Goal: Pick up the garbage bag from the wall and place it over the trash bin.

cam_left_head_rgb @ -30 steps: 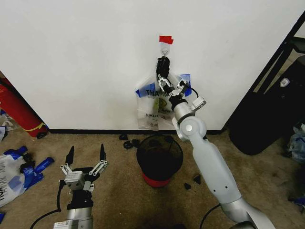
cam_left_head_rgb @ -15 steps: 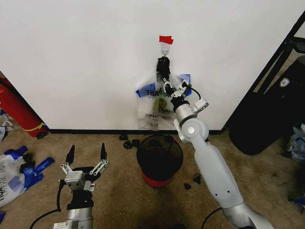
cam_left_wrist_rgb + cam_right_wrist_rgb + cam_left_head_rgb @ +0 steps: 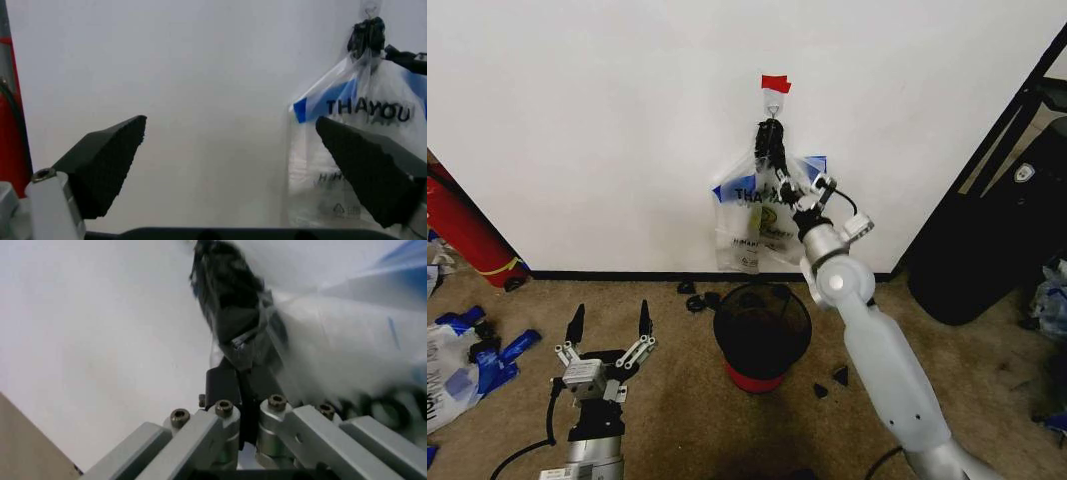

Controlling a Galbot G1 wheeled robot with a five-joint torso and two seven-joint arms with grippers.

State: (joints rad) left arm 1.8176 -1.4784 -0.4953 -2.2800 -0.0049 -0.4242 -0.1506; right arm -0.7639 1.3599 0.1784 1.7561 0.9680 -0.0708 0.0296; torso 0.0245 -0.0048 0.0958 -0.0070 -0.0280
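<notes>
The thin see-through plastic garbage bag [image 3: 762, 215] with blue handles and dark lettering hangs flat against the plain white painted wall [image 3: 597, 130], its gathered top caught on a small hook [image 3: 773, 103] under a strip of red tape [image 3: 775, 83]. The right gripper [image 3: 774, 142] reaches up to that bunched neck just below the hook — in the right wrist view its dark fingers [image 3: 235, 335] are pressed together on the crumpled plastic, with the film wrapped over and around them. The body of the bag drapes down beside the wrist, its lower edge ending just above the black baseboard [image 3: 627, 274]. The small round black wire-mesh trash bin [image 3: 762, 333] with a red base stands on the brown carpet [image 3: 677, 400] directly below the bag, near the wall. The left gripper [image 3: 609, 328] is held high above the carpet, well apart from the bin, its black fingers [image 3: 103, 162] spread wide and holding nothing.
</notes>
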